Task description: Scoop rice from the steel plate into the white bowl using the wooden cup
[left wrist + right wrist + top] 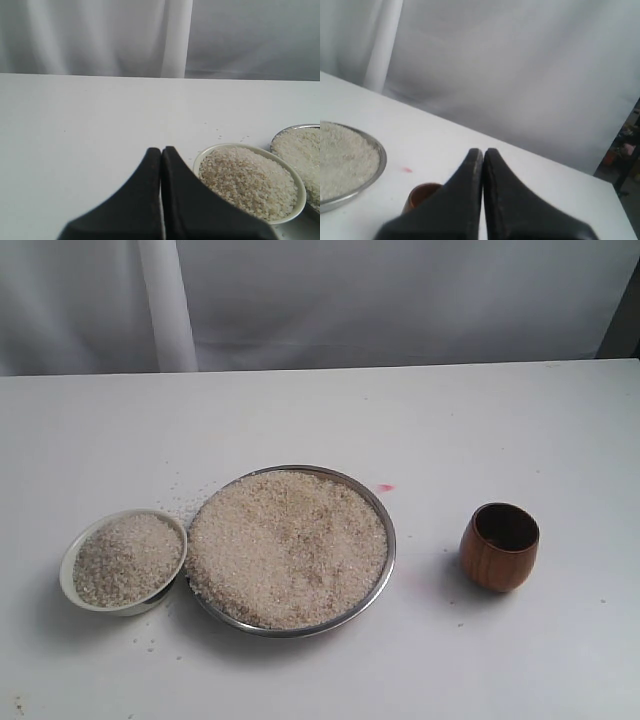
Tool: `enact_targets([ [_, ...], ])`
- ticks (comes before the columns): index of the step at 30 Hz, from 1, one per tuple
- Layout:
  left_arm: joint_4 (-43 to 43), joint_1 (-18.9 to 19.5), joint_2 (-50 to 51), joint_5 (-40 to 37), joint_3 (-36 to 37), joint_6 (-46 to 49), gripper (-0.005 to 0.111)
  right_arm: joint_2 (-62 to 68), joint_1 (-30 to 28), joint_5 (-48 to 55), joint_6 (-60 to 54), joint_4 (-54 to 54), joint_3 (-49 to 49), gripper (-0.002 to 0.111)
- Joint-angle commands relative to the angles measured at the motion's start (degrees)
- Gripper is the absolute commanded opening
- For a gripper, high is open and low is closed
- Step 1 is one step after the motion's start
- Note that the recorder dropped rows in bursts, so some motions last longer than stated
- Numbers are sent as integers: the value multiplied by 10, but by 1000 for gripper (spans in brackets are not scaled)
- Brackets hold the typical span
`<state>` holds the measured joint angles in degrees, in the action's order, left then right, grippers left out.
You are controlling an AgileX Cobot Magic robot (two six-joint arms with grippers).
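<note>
The rice [288, 548] lies in a broad, low heap that fills the steel plate [389, 540] almost to its thin rim. The plate sits near the middle of the white table [420, 410]. A second, smaller mound of the same grains fills the white bowl [68, 566], which stands right against the plate's left edge in the exterior view. The bowl's rim looks slightly tilted there. A scatter of loose grains [180, 502] lies on the table behind the spot where the bowl and plate meet, with a few more in front of them.

The wooden cup [499, 548] stands upright on the table to the right of the plate, well apart from it. Its dark inside is open to the camera and looks empty. A small pink mark [386, 487] stains the table just beside the plate's far right rim.

Neither arm shows in the exterior view. In the left wrist view, the left gripper [161, 150] has its two black fingers pressed together with nothing between them. It is above bare table, with the filled bowl just beside it and a sliver of the plate beyond. In the right wrist view, the right gripper [483, 151] is likewise pressed together and holds nothing. Its fingers hide part of the cup, and the plate's rim is off to one side. A pale grey curtain [400, 300] hangs behind the table.
</note>
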<state>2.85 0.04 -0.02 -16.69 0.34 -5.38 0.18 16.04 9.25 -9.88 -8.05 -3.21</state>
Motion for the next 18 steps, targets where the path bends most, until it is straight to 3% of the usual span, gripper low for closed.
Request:
enact_targets([
  [1, -3, -3, 0, 4, -3, -1, 0, -2, -2, 21, 2, -8, 29, 0],
  [18, -3, -3, 0, 4, -3, -1, 0, -2, -1, 54, 0, -5, 32, 0],
])
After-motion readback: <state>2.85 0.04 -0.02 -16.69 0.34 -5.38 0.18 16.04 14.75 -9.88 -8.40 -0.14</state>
